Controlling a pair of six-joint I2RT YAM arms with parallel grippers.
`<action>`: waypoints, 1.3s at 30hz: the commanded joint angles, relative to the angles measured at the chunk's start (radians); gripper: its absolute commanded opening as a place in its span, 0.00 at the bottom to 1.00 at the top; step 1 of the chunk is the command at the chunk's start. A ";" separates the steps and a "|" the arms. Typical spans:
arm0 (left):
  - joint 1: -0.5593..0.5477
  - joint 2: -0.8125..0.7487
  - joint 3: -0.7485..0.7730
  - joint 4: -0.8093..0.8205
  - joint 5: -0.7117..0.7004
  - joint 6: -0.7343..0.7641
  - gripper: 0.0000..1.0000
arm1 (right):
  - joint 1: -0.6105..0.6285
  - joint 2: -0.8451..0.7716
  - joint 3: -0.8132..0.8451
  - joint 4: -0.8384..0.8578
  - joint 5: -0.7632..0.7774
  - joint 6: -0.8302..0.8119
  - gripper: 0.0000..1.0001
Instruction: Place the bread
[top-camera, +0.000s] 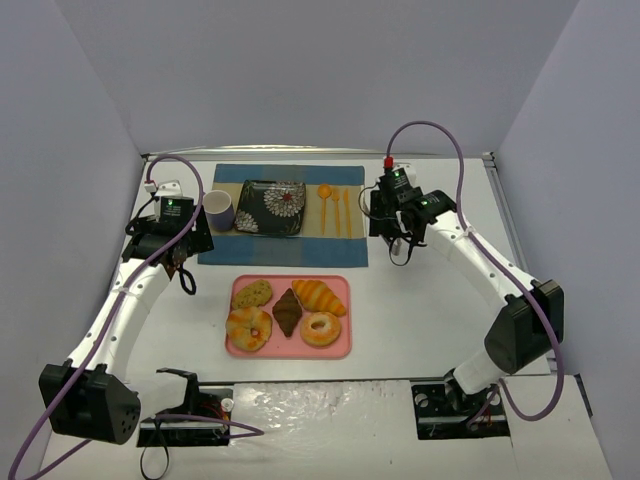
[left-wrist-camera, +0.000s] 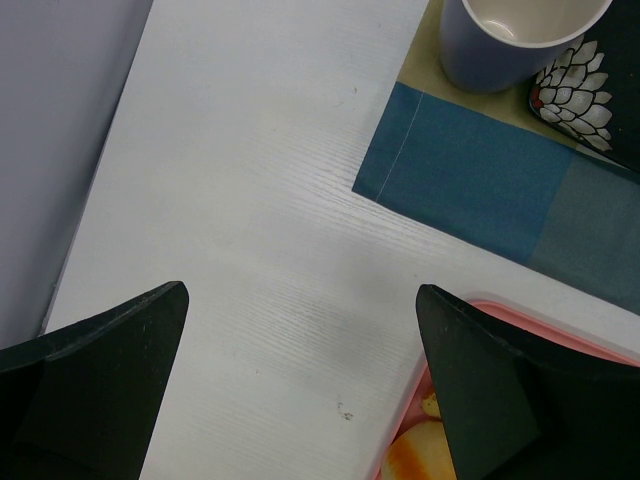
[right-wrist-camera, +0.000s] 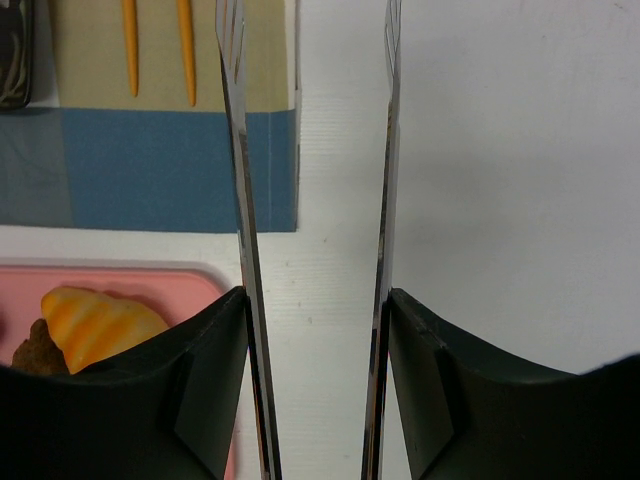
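Looking down on a white table (top-camera: 430, 320) with two robot arms reaching in from its near edge. Showing, at centre, a pink tray (top-camera: 338, 283) of pastries. Finding the bread (top-camera: 318, 296), a golden-orange ridged croissant, lying flat in the tray's far right part, just right of a dark brown chocolate pastry (top-camera: 287, 312) and just behind a ring donut (top-camera: 320, 328). Adding a second donut (top-camera: 249, 328) at the tray's near left and a speckled round pastry (top-camera: 252, 293) behind it.

Laying out, beyond the tray, a blue placemat (top-camera: 225, 250) with a dark flowered plate (top-camera: 272, 208), a pale purple cup (top-camera: 219, 210) at its left and orange cutlery (top-camera: 335, 210) at its right.

Hovering the right gripper (right-wrist-camera: 315, 295) over bare table just right of the placemat's near right corner, its black fingers pressed against the outsides of a pair of metal tongs (right-wrist-camera: 238, 150). Showing the tongs' two blades spread apart, roughly parallel, pinching nothing, well apart from the croissant at the lower left of the right wrist view.

Holding the left gripper (left-wrist-camera: 300, 290) above the table beside the tray's far left corner, fingers spread wide, nothing between them.
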 joint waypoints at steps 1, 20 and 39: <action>0.002 -0.028 0.016 0.018 -0.015 -0.003 0.97 | 0.053 -0.072 0.054 -0.037 -0.012 0.010 0.51; 0.002 -0.031 0.016 0.008 -0.013 -0.014 0.97 | 0.229 -0.157 0.018 -0.147 -0.107 0.055 0.52; 0.002 -0.057 0.013 -0.011 -0.019 -0.013 0.97 | 0.350 -0.210 -0.032 -0.284 -0.226 0.042 0.52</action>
